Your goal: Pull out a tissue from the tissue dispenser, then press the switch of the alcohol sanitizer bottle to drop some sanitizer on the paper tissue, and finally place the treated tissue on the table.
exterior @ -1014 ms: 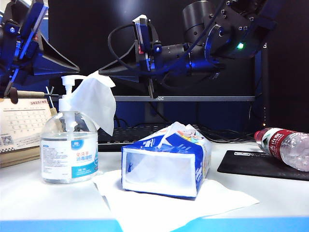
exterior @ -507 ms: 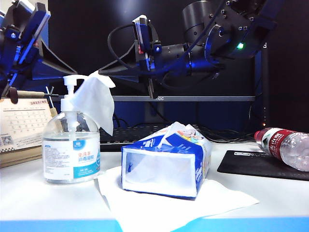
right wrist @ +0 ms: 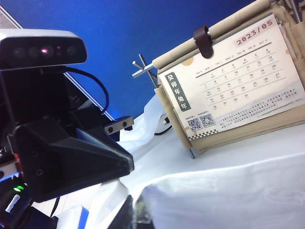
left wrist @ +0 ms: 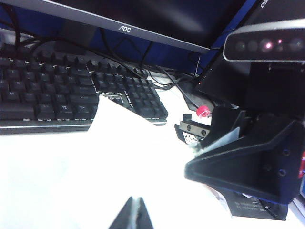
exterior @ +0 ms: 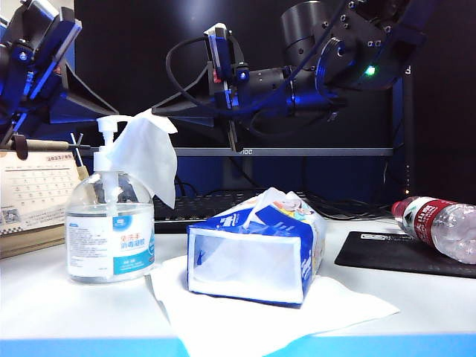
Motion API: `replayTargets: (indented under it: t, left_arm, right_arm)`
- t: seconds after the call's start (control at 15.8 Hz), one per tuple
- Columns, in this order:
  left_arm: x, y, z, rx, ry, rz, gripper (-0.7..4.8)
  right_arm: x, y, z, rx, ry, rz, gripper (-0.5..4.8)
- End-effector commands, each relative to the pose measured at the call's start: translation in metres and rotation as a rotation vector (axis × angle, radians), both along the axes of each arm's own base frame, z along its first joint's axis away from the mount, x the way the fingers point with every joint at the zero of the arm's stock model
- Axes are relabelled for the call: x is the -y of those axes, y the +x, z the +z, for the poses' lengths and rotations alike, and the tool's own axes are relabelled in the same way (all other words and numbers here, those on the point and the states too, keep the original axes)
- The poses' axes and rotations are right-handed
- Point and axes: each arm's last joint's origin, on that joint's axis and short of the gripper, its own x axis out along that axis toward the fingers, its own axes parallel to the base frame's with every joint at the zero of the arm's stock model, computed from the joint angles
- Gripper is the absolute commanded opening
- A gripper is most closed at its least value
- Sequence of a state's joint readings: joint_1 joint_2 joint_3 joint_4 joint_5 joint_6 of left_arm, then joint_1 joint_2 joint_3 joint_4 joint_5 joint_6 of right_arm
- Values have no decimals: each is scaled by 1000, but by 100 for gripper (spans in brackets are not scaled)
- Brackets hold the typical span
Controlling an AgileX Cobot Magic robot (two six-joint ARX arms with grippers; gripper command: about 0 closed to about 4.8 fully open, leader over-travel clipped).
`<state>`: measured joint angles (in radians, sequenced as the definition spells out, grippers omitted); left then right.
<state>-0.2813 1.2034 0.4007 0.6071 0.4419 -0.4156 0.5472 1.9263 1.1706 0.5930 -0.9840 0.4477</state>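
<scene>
Tissue (exterior: pixel 145 156) is out of the tissue dispenser (exterior: pixel 253 256) and hangs in the air beside the switch (exterior: pixel 111 126), draped just next to the pump head and over the right shoulder of the alcohol sanitizer bottle (exterior: pixel 110 230); its top corner is pinched in the right gripper (exterior: pixel 160 113), jaws shut on the paper. The right wrist view shows the same white sheet bunched at its closed fingertips. Left gripper (exterior: pixel 111 105) sits directly above the pump head, jaws closed with nothing between them, tip close over the switch; whether it touches cannot be told from the exterior view. In the left wrist view its joined fingertips point nearly level toward a washed-out white area, with the right arm's black housing alongside. Bottle stands upright on the table (exterior: pixel 44 312), left of the dispenser; a larger white sheet (exterior: pixel 245 320) lies under the dispenser. Judgement: pull-out step done, tissue positioned near the nozzle, press apparently about to happen or just starting. No wet patch on the tissue is visible. Left to do: pump sanitizer onto the tissue, then lay it on the table.
</scene>
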Motion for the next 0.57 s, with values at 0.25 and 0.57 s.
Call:
replayTargets:
  t: [0.25,0.57]
  left_arm:
    - [-2,-9,-28,-158,99,34,-5]
    - [-3,-12,-41,-201,118,38,-5]
  right_arm:
    - [0,0,4,17,11,3,-5]
    - [0,0,4,22,11,3,-5]
